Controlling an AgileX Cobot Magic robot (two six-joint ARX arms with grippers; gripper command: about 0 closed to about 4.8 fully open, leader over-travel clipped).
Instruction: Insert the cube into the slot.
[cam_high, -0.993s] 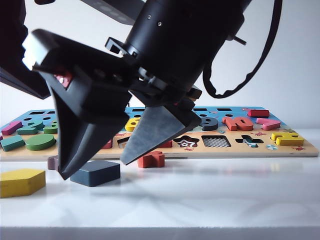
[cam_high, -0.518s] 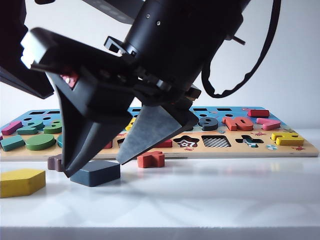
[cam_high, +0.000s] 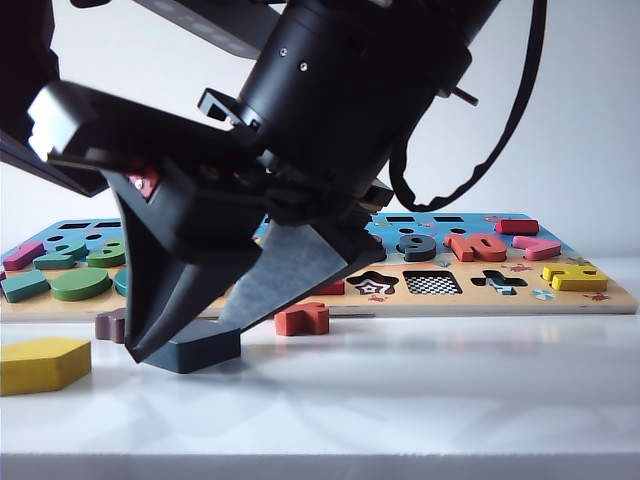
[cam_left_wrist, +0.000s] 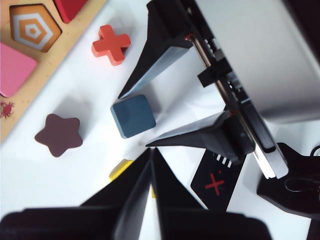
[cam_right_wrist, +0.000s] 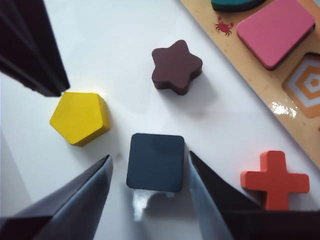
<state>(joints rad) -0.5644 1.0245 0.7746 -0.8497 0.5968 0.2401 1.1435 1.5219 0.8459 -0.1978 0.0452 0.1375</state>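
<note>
I find the right gripper (cam_right_wrist: 147, 200) lowered to the white table (cam_high: 420, 400), its two dark fingers (cam_right_wrist: 80, 200) set either side of the cube (cam_right_wrist: 155, 161); the jaws stand apart, one finger just beside the block's edge and the other with a narrow gap, and I cannot confirm that either presses on it, so nothing is held. The cube lies flat on the table, off the puzzle board (cam_high: 610, 298) and in front of it. In the exterior view the same gripper (cam_high: 185, 335) fills the near field and its fingertips come down at the cube (cam_high: 205, 348). The left gripper (cam_left_wrist: 150, 165) is held up above the table, clear of the cube (cam_left_wrist: 133, 116), fingers brought together to a point with only a thin seam between them, and empty. Near the cube I note a yellow pentagon block (cam_right_wrist: 80, 118), a maroon star piece (cam_right_wrist: 176, 66) and an orange-red cross piece (cam_right_wrist: 275, 180), all loose on the table and apart from one another. The slot (cam_high: 432, 284), with its checkered floor, is on the board's near row, well apart from the cube and to its right in the exterior view; it is unoccupied.
</note>
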